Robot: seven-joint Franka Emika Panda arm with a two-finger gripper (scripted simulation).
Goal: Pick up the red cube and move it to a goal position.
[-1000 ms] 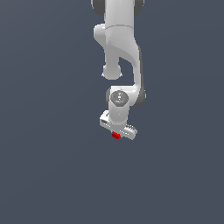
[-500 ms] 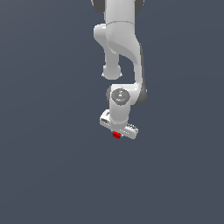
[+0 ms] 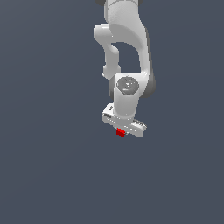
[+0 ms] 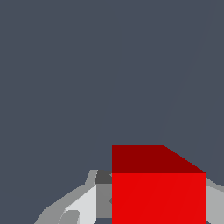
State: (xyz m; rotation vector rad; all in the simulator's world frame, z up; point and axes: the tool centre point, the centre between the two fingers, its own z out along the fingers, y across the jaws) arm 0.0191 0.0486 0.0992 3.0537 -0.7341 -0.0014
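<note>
The red cube (image 3: 120,132) is a tiny bright-red block peeking out under the white hand of the arm in the exterior view. My gripper (image 3: 121,131) is shut on the red cube, and the hand hides most of the fingers from that side. In the wrist view the red cube (image 4: 158,192) fills the lower part of the picture, held between a grey finger (image 4: 83,201) on one side and another finger (image 4: 215,201) at the frame's edge. Only flat dark grey surface shows beyond the cube.
The white arm (image 3: 124,48) comes down from the top of the exterior view. A plain dark grey surface (image 3: 43,153) surrounds it, with no other object in sight.
The arm's wrist and hand have shifted slightly toward the exterior view's right, carrying the red cube along. The grip on the cube is unchanged.
</note>
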